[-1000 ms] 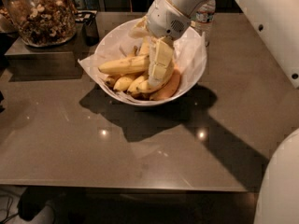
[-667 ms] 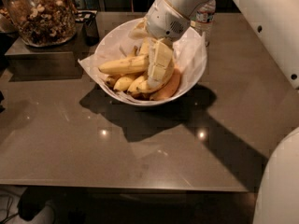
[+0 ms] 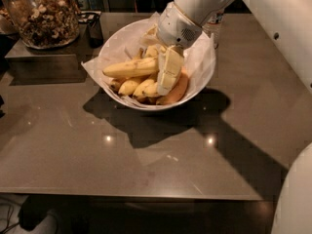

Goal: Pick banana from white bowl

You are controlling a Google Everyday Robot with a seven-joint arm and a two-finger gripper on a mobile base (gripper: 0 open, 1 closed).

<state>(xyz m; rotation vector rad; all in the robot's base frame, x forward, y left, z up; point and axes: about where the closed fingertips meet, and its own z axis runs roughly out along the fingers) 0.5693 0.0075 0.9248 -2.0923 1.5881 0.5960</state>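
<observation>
A white bowl point(image 3: 201, 77) on the worktop point(image 3: 146, 155) holds the banana point(image 3: 129, 68) lying across its left side, with the robot's hand point(image 3: 168, 82) lowered at the banana's right end, its grip impossible to tell.

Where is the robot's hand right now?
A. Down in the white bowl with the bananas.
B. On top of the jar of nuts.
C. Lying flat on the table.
A: the hand reaches down into the white bowl, right beside the long banana, while the jar of nuts stands off at the far left.
</observation>
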